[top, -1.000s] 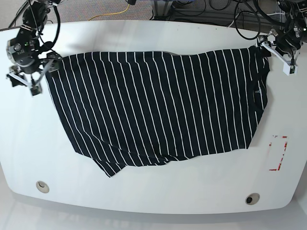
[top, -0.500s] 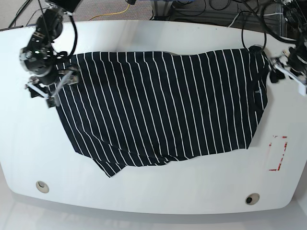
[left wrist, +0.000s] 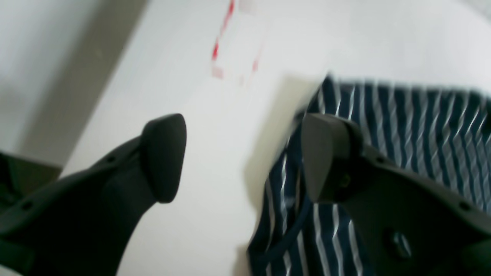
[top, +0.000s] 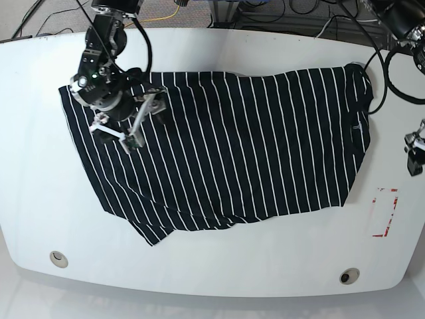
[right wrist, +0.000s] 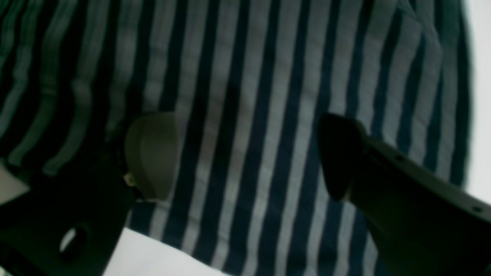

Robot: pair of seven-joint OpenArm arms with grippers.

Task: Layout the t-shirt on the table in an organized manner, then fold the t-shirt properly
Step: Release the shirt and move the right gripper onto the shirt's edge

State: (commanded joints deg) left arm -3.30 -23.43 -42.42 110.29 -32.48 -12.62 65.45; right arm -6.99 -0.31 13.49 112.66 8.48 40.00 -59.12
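The dark t-shirt (top: 232, 146) with thin white stripes lies spread across the white table (top: 40, 199), with its lower left corner rumpled. My right gripper (top: 118, 136) hovers open over the shirt's upper left part. The right wrist view shows striped cloth (right wrist: 249, 115) under the right gripper (right wrist: 245, 157), with nothing between the fingers. My left gripper (top: 415, 151) is at the table's right edge, just off the shirt. In the left wrist view the left gripper (left wrist: 245, 157) stands open over bare table, and the shirt's edge (left wrist: 402, 126) lies under its right finger (left wrist: 326, 153).
A red rectangular marking (top: 385, 212) sits near the right edge, also seen blurred as red marks (left wrist: 226, 38). Two small round holes (top: 58, 258) (top: 348, 275) lie along the front edge. Cables run behind the table's far edge (top: 279, 13).
My right gripper moved from the shirt's upper left corner rightward onto the shirt. My left gripper moved from the shirt's upper right corner down along the table's right edge.
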